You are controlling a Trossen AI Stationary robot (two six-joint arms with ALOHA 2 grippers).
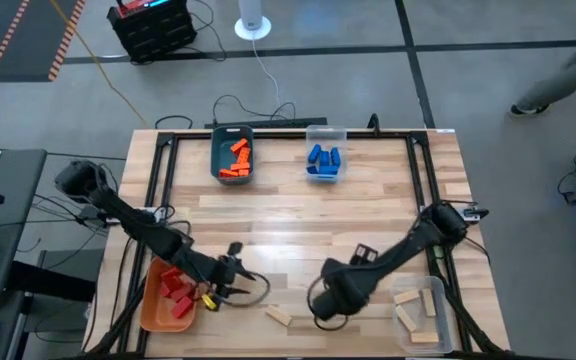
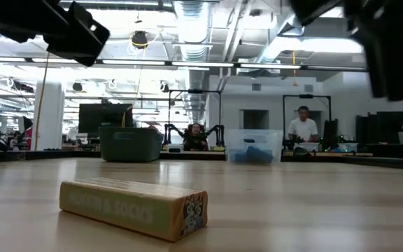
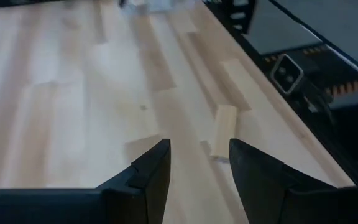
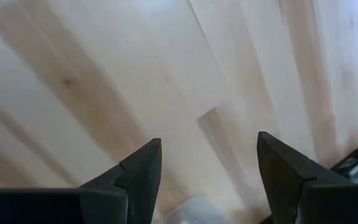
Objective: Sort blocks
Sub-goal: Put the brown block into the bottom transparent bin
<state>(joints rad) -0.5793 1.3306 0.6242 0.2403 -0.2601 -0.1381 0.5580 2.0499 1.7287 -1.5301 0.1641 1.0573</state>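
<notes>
Blocks are mostly sorted by colour already: orange ones point(image 1: 236, 158) in the teal bin point(image 1: 217, 160), blue ones point(image 1: 322, 160) in the clear bin point(image 1: 325, 131), red ones point(image 1: 175, 290) in the orange bin point(image 1: 151, 308), pale wood ones point(image 1: 409, 306) in a clear bin point(image 1: 434, 318) at the right. One wood block point(image 1: 278, 316) lies loose on the counter point(image 1: 298, 220) near the front edge. The left gripper point(image 1: 240, 284) sits just beside the red bin, jaws apart and empty, probably done dropping. The right gripper point(image 1: 326, 306) hovers near the loose block, jaws wide with nothing between them.

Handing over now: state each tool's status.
Left tool: open, empty, near the orange bin.
Right tool: open, empty, over bare table.
</notes>
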